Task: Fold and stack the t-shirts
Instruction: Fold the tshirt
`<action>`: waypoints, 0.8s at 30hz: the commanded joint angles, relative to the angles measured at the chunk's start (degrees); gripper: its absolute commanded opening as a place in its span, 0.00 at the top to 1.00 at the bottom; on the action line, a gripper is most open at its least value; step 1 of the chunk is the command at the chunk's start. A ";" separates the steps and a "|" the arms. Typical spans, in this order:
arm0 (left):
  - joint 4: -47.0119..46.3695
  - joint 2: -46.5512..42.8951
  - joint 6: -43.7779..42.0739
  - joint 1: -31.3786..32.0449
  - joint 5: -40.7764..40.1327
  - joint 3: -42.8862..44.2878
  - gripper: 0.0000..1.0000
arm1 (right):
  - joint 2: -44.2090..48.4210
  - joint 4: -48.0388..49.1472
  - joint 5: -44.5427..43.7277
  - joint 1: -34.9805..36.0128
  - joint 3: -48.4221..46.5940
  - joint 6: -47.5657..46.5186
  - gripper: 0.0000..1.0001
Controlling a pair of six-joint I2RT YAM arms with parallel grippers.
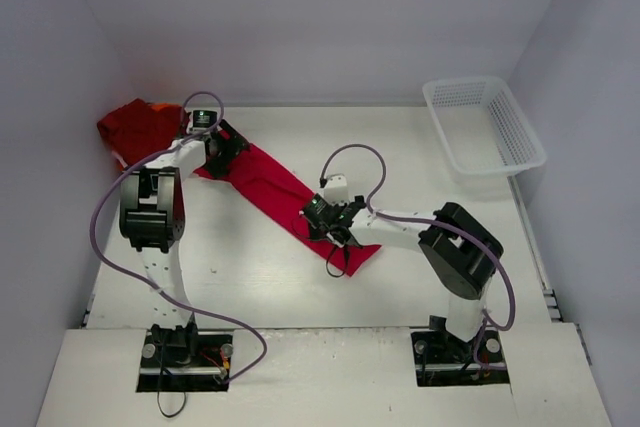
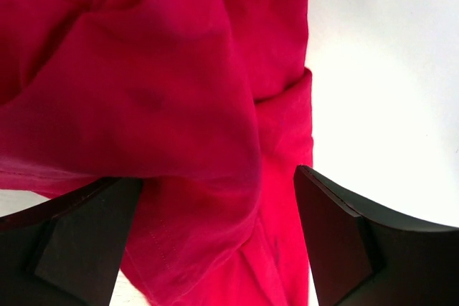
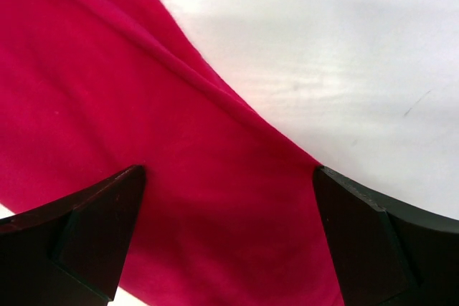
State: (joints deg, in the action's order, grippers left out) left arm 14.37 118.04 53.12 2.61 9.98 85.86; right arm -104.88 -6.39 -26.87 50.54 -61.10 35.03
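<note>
Cloth in a red bundle [image 1: 135, 125] sits crumpled at the far left corner of the counter [image 1: 250, 277], partly behind the left arm [image 1: 152, 209]. Just right of it, the left jaws stand wide over the far-left end of a red shirt [image 1: 270, 182]. In the left wrist view the shirt [image 2: 165, 91] lies gathered in folds under and between the two dark fingers [image 2: 72, 241], which do not pinch it, and bare counter shows to its right. The shirt runs as a long narrow band, slanting from that far-left end toward the near middle of the counter. Over its near-right end the right jaws also stand wide, holding nothing. The right wrist view shows the shirt [image 3: 143, 141] lying flat between the fingers [image 3: 373, 249], a raised fold along its diagonal edge and white counter beyond. The right arm [image 1: 455, 247] reaches in from the right. A white mesh basket [image 1: 485, 125] stands at the far right, well apart from the shirt.
</note>
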 commanded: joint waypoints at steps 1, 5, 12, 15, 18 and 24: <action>-1.01 -0.79 -0.65 0.90 -0.66 2.90 0.18 | 2.13 -6.44 -0.20 3.68 1.95 4.78 0.00; -1.10 -1.06 -0.74 1.17 -0.75 2.90 0.18 | 1.52 -7.49 0.94 8.16 2.57 8.91 0.00; -1.27 -2.20 -0.92 1.34 -0.66 1.85 0.18 | -4.26 -9.07 2.26 18.69 -2.08 13.93 0.00; -1.28 -2.72 -1.35 1.26 -0.66 1.67 0.18 | -8.22 -10.13 2.61 21.78 -6.03 14.46 0.00; -0.93 -3.25 -2.06 1.34 -0.75 1.67 0.18 | -10.78 -11.01 2.62 23.10 -9.11 14.63 0.00; -0.66 -3.43 -2.85 1.34 -0.75 1.41 0.18 | -10.79 -11.45 1.56 23.46 -10.44 14.72 0.00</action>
State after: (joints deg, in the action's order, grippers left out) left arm 14.35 118.24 51.55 3.66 10.00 86.15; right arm -113.67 -10.15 -27.40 73.58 -72.20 49.74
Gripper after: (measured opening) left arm 0.818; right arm 0.999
